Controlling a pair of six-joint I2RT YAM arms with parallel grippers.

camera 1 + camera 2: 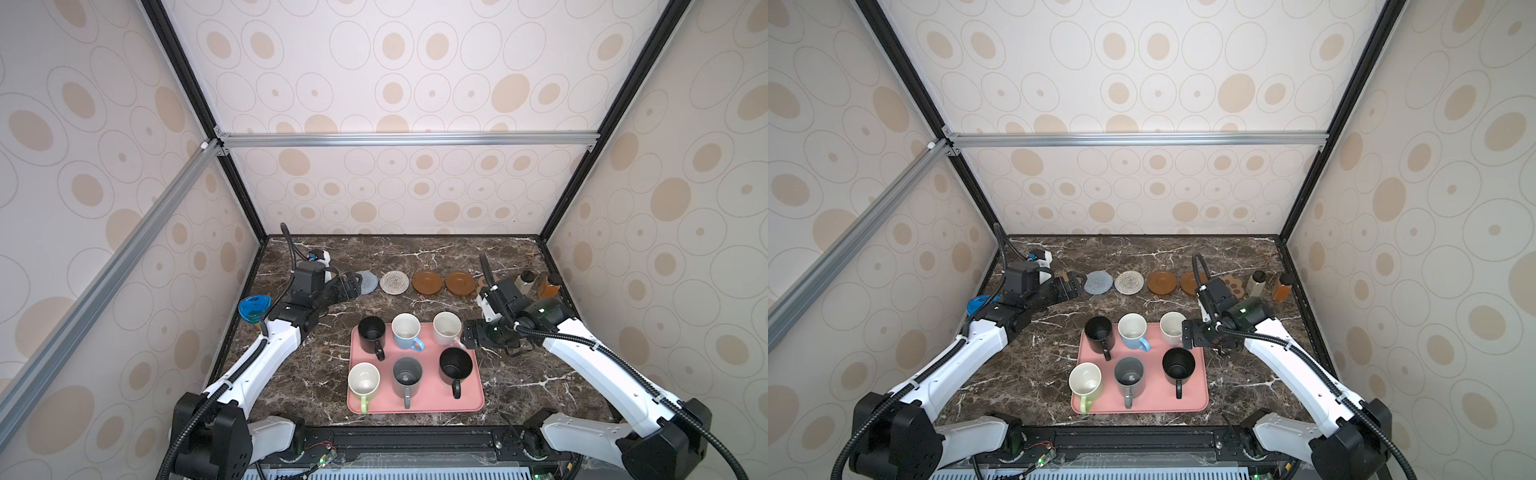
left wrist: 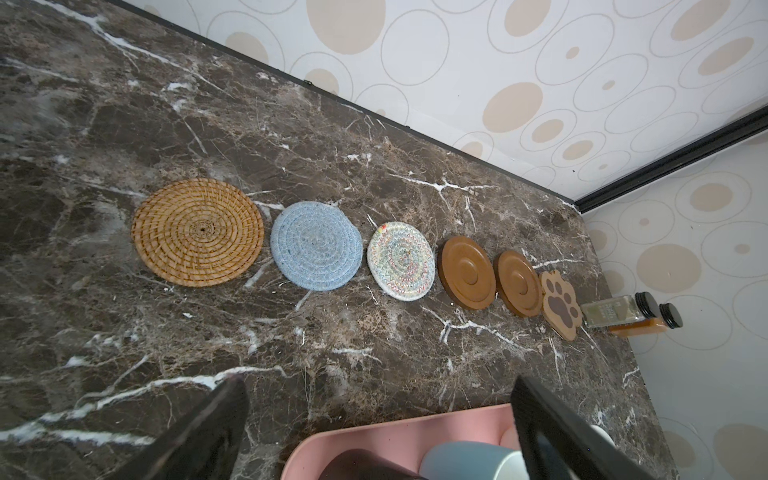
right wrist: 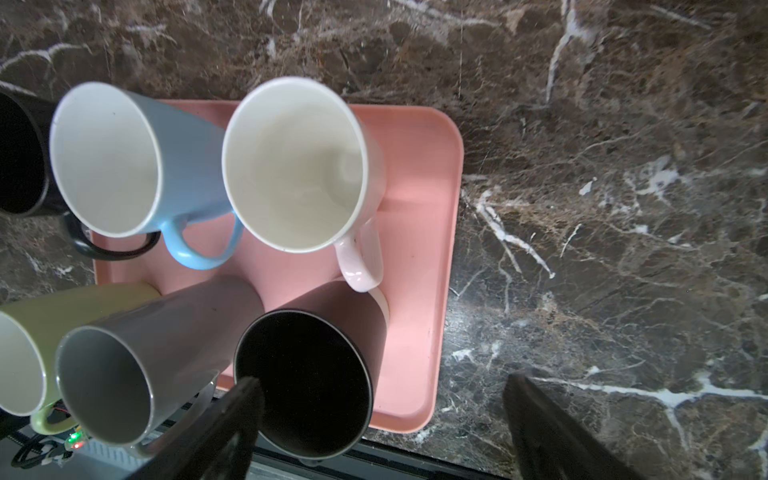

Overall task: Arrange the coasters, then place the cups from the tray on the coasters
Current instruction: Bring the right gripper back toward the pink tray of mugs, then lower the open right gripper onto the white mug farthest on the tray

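Note:
Six coasters lie in a row at the back: tan rattan (image 2: 198,232), blue-grey (image 2: 316,244), cream (image 2: 401,261), two brown discs (image 2: 468,272) (image 2: 519,282) and a paw (image 2: 560,303). My left gripper (image 1: 349,286) hovers open and empty over the row's left end, hiding the rattan coaster in both top views. The pink tray (image 1: 473,399) holds six cups: pale pink (image 3: 295,166), light blue (image 3: 108,158), two black (image 3: 307,382) (image 3: 20,158), grey (image 3: 108,386) and green (image 3: 25,353). Open and holding nothing, my right gripper (image 1: 467,334) hangs above the tray's right edge, beside the pale pink cup (image 1: 446,328).
Two lidded bottles (image 1: 524,280) (image 1: 550,284) stand at the back right, just past the paw coaster. A blue object (image 1: 253,307) stands on the table by the left wall by my left arm. Patterned walls close in the marble table (image 1: 540,374) on three sides.

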